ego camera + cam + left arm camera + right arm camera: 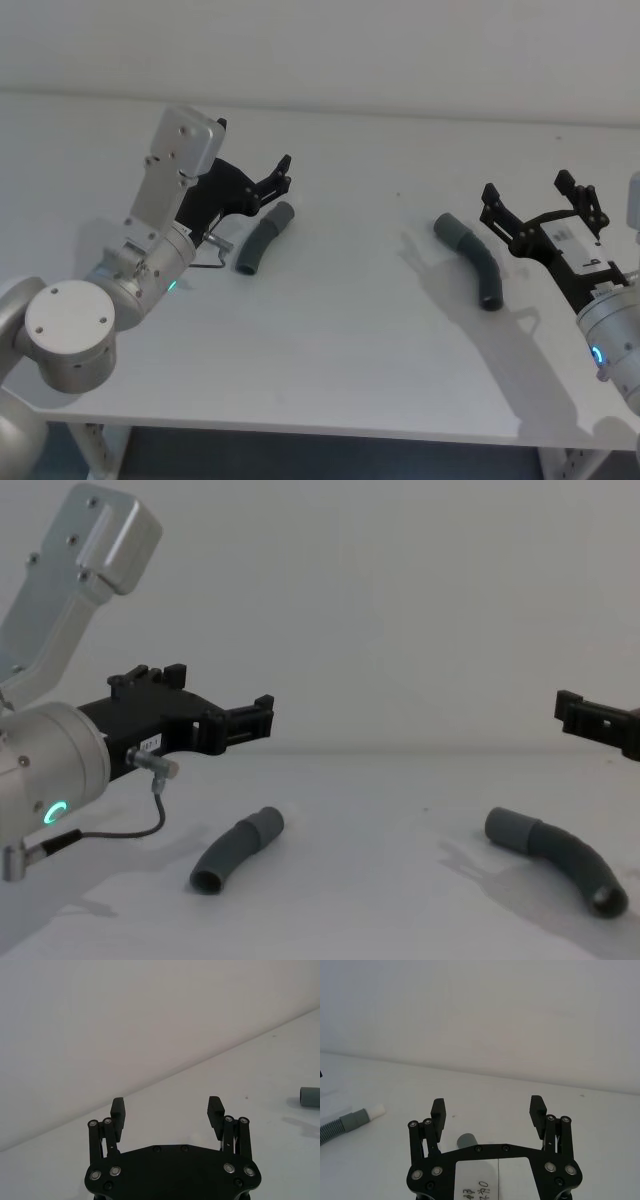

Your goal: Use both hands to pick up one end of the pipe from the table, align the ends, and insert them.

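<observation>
We're at the approach step, nothing grabbed yet. Nearest us, both pipe pieces lie flat on the counter (340, 330), well apart. The left piece (262, 238) sits just beside the left claw (167, 1110), and the right piece (472, 256) just beside the right claw (527, 188). Slightly farther back, both claws hover with fingers spread wide. Next, we reckon each drops and clamps behind a grey cuff (466, 1140).

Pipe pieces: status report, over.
Left gripper open, by left piece. Right gripper open, by right piece. Pieces apart on table. Nothing between them.
</observation>
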Controlling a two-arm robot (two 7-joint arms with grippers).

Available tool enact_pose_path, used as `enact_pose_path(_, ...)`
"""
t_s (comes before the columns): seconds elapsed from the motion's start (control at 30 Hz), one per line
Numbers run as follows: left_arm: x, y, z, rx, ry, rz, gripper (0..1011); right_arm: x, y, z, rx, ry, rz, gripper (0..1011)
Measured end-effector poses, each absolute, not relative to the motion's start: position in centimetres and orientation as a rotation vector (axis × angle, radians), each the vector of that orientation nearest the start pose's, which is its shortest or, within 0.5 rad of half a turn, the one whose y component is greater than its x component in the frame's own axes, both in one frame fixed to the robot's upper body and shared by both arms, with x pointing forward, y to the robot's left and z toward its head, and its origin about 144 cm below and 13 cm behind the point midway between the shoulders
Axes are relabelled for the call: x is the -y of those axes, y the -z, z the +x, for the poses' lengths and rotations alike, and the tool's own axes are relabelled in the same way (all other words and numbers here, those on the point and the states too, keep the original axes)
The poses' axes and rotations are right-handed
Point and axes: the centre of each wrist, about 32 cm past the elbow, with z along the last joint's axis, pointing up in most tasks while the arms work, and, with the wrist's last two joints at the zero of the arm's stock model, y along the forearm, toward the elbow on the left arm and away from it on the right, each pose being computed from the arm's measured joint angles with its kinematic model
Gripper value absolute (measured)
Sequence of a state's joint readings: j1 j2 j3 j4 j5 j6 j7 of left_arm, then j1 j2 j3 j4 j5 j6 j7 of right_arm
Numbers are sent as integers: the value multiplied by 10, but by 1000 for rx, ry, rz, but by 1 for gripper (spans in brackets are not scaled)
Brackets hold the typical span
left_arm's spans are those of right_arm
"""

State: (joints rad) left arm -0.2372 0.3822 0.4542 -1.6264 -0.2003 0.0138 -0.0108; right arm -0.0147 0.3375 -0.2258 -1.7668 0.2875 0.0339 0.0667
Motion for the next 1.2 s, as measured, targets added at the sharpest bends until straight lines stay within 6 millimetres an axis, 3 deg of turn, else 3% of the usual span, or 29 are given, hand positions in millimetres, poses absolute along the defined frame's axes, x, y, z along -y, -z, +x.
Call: enact_pose_path(1.2, -198, -1204, 492, 267, -1123, 62, 1000, 237, -1189, 443, 75, 1229, 26, 1001)
